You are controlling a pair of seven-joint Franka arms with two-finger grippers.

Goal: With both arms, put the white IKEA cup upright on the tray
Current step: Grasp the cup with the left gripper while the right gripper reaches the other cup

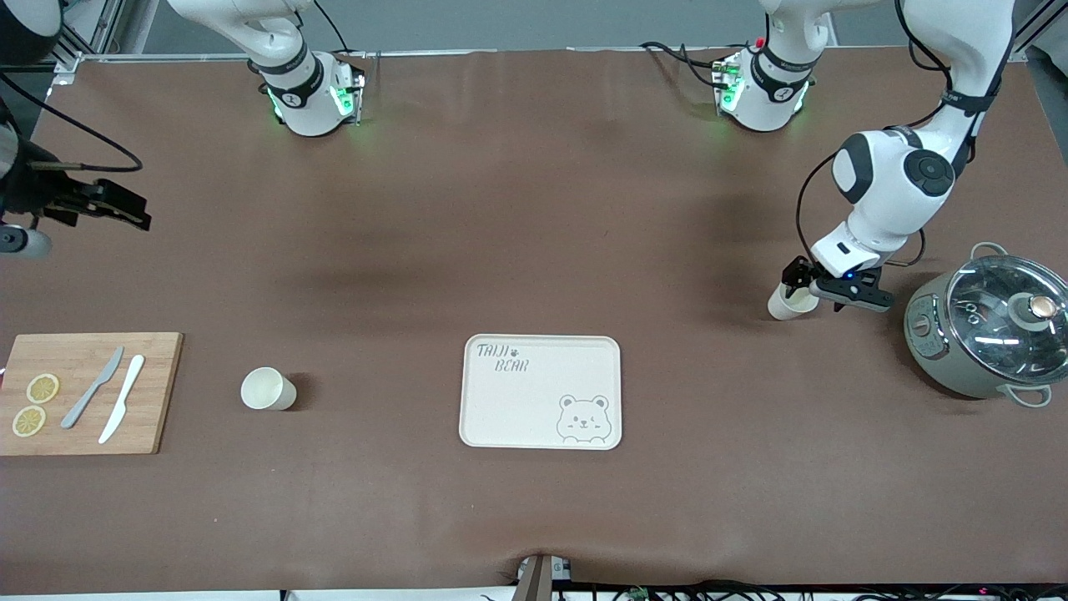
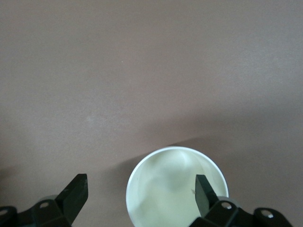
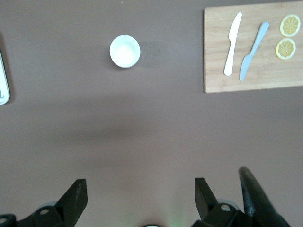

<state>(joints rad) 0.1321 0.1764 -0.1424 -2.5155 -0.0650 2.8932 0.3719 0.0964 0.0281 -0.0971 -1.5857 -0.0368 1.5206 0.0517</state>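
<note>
The cream tray (image 1: 540, 392) with bear drawing lies at the table's middle, nothing on it. One white cup (image 1: 791, 304) stands upright toward the left arm's end. My left gripper (image 1: 798, 282) is open at this cup; in the left wrist view the cup (image 2: 177, 189) shows its mouth, with one finger (image 2: 204, 193) inside the rim and the other outside, my left gripper (image 2: 139, 194) straddling its wall. A second white cup (image 1: 268, 389) stands upright between tray and cutting board, also seen in the right wrist view (image 3: 125, 51). My right gripper (image 1: 108, 207) (image 3: 139, 196) is open and empty, high over the right arm's end.
A wooden cutting board (image 1: 154, 392) with two knives and two lemon slices lies at the right arm's end. A grey pot (image 1: 993, 330) with a glass lid stands at the left arm's end, close beside the left gripper.
</note>
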